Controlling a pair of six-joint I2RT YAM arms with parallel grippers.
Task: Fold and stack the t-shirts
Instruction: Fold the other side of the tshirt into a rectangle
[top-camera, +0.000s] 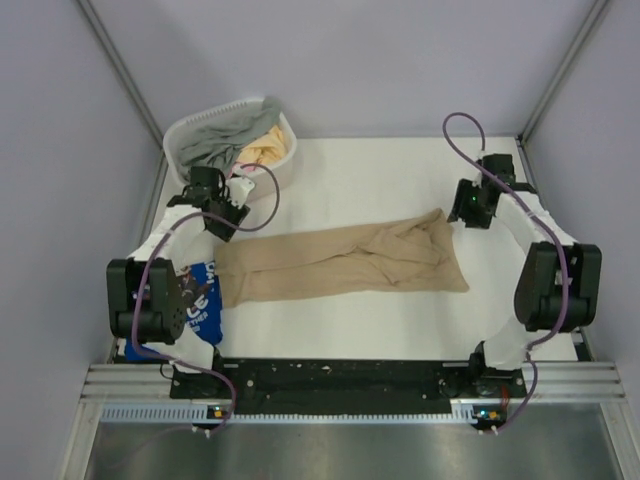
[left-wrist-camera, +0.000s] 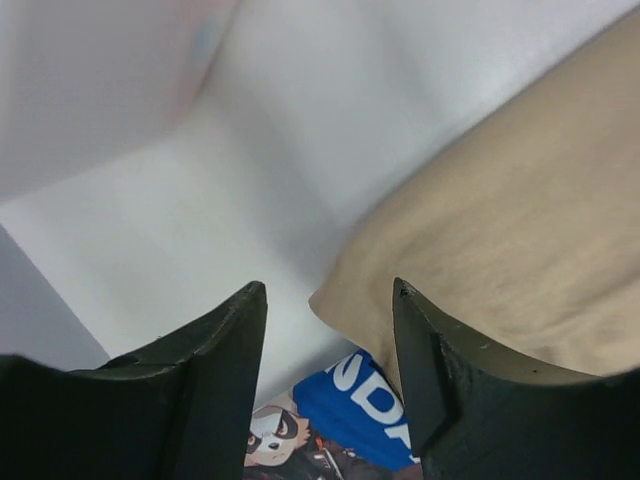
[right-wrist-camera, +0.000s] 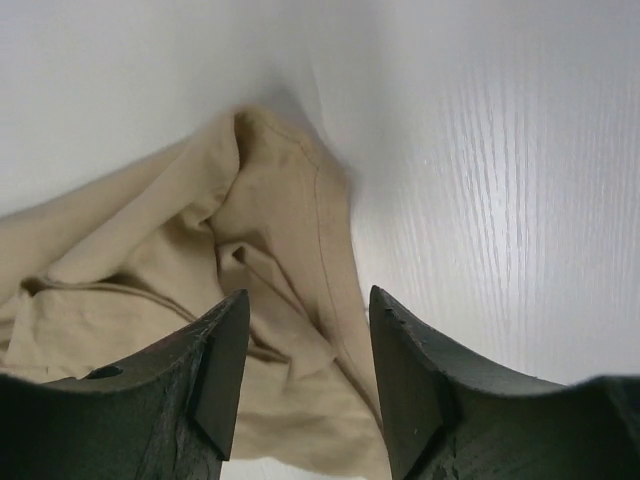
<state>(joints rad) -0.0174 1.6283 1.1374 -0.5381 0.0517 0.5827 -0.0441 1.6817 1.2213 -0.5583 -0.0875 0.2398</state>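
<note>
The tan t-shirt (top-camera: 350, 260) lies folded lengthwise in a long strip across the middle of the table. The blue t-shirt (top-camera: 203, 305) with white lettering lies at the left, partly under my left arm and under the tan shirt's left end. My left gripper (top-camera: 228, 218) is open above the tan shirt's far-left corner (left-wrist-camera: 340, 295); the blue shirt (left-wrist-camera: 355, 405) shows between its fingers. My right gripper (top-camera: 458, 214) is open above the tan shirt's far-right end (right-wrist-camera: 290, 250), holding nothing.
A white slotted basket (top-camera: 180, 135) at the far left holds grey and yellow-orange cloth. The white table surface (top-camera: 350, 175) runs to the enclosure walls on both sides. The arm bases stand on a black rail (top-camera: 330, 380) at the near edge.
</note>
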